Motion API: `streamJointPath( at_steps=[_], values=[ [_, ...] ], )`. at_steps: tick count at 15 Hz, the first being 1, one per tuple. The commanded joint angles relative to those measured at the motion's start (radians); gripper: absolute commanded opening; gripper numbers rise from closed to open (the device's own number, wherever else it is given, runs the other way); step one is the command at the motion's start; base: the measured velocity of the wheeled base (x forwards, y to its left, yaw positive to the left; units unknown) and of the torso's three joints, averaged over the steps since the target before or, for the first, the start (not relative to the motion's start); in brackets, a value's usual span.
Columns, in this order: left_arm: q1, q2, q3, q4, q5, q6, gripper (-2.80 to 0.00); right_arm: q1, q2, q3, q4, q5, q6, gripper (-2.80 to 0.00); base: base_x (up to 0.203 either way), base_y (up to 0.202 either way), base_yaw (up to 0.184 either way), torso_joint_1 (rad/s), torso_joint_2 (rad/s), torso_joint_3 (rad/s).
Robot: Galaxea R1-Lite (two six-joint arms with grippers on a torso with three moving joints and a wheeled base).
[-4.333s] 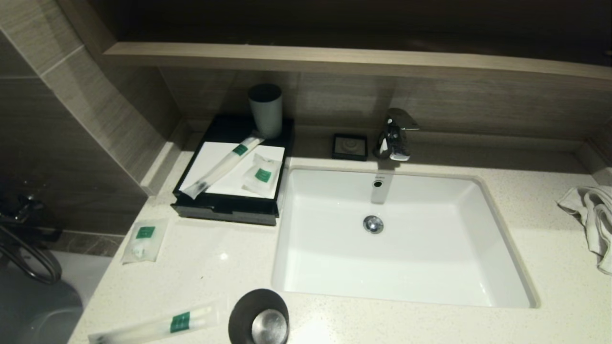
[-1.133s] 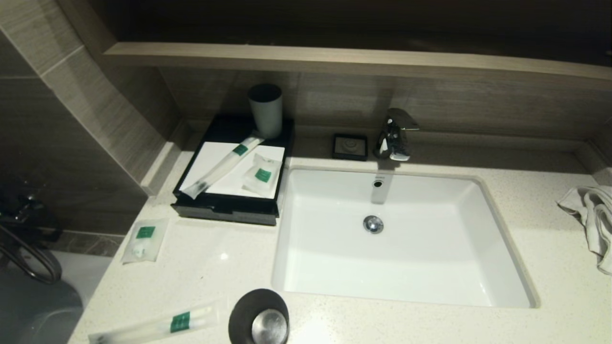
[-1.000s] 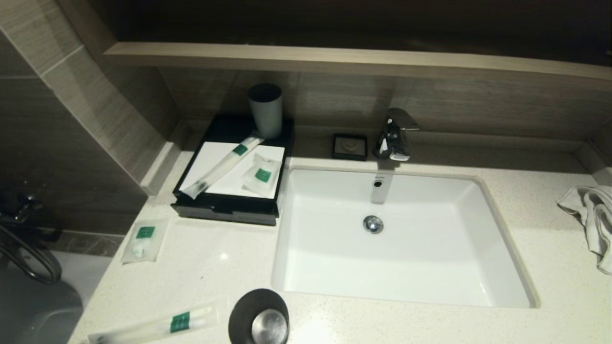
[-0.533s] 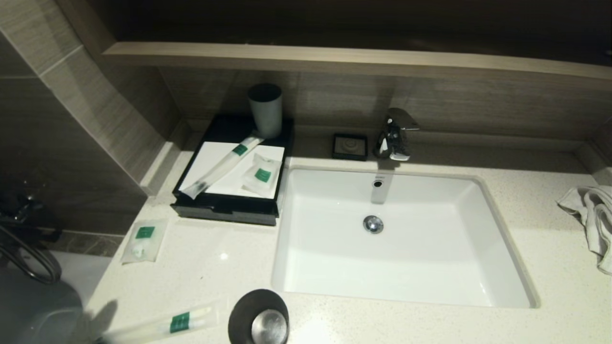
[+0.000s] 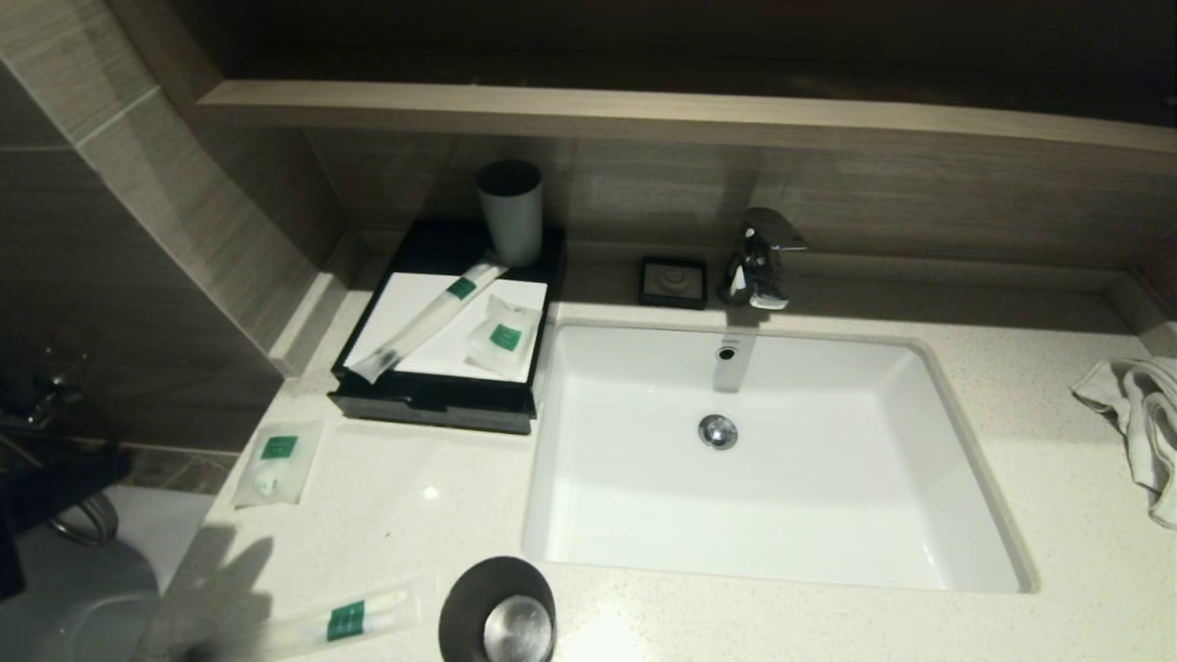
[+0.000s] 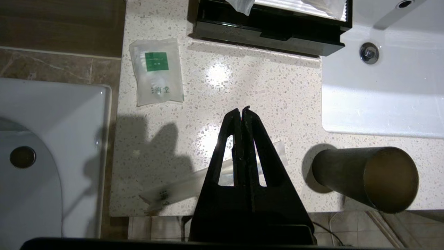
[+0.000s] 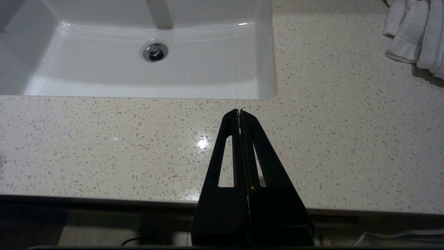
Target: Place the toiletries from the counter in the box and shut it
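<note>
Left hand [image 6: 241,110] hangs over the front left part of the table [image 5: 386,515], its two black fingers [image 6: 233,139] pressed together and gripping nothing. Directly beneath it, as its own wrist view shows, a long narrow sachet [image 6: 194,182] lies flat near the table's front edge, and the hand's shadow falls across the stone at the front left corner. Just beside that sachet's end, at the front edge, stands a black cup [image 5: 497,611] with a shiny inside. Nearer the left edge, well apart from the long sachet, a small squarish sachet [image 5: 276,462] with a green label lies flat on the stone.

Behind it, at the back left of the table, sits the flat black box [image 5: 432,400] with its white top panel; its front drawer looks almost shut. On that panel lie another long sachet [image 5: 432,317], slanted toward the back corner, and a second small sachet [image 5: 503,336] just beside it. A grey cup [image 5: 511,213] stands upright on the box's rear part, touching the far tip of the slanted sachet.

The white sink [image 5: 828,552] fills the middle of the table, with a chrome tap [image 5: 759,257] at its back rim and a small black soap dish [image 5: 674,281] between tap and box. A white towel [image 5: 1140,414] is bunched at the right edge.

The right hand [image 7: 240,111], fingers also pressed together and empty, hovers over bare stone at the front edge, in front of the sink near its right front corner
</note>
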Motion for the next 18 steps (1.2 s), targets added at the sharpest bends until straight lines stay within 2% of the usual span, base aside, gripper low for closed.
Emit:
streamJointPath(
  at_steps=[1, 5, 9, 11, 13, 16, 18],
  values=[
    [-0.027, 0.067, 0.019, -0.018, 0.0, -0.002, -2.8, 0.0, 0.0, 0.0, 0.0, 0.0, 0.0, -2.8, 0.0, 0.0, 0.0, 0.0, 0.0, 0.0],
    [-0.059, 0.142, 0.024, -0.029, 0.003, 0.0, -2.8, 0.0, 0.0, 0.0, 0.0, 0.0, 0.0, -2.8, 0.0, 0.0, 0.0, 0.0, 0.0, 0.0],
    [-0.077, 0.256, 0.008, -0.129, 0.01, 0.002, -2.8, 0.0, 0.0, 0.0, 0.0, 0.0, 0.0, -2.8, 0.0, 0.0, 0.0, 0.0, 0.0, 0.0],
    [-0.123, 0.297, -0.014, -0.15, 0.034, 0.003, -2.8, 0.0, 0.0, 0.002, 0.0, 0.0, 0.0, -2.8, 0.0, 0.0, 0.0, 0.0, 0.0, 0.0],
    [-0.197, 0.33, -0.041, -0.15, 0.083, 0.004, -2.8, 0.0, 0.0, 0.002, 0.0, 0.0, 0.0, -2.8, 0.0, 0.0, 0.0, 0.0, 0.0, 0.0],
    [-0.331, 0.392, -0.045, -0.154, 0.237, 0.001, -2.8, 0.0, 0.0, 0.0, 0.0, 0.0, 0.0, -2.8, 0.0, 0.0, 0.0, 0.0, 0.0, 0.0],
    [-0.345, 0.421, -0.043, -0.155, 0.251, -0.005, -2.8, 0.0, 0.0, 0.0, 0.0, 0.0, 0.0, -2.8, 0.0, 0.0, 0.0, 0.0, 0.0, 0.0]
  ],
)
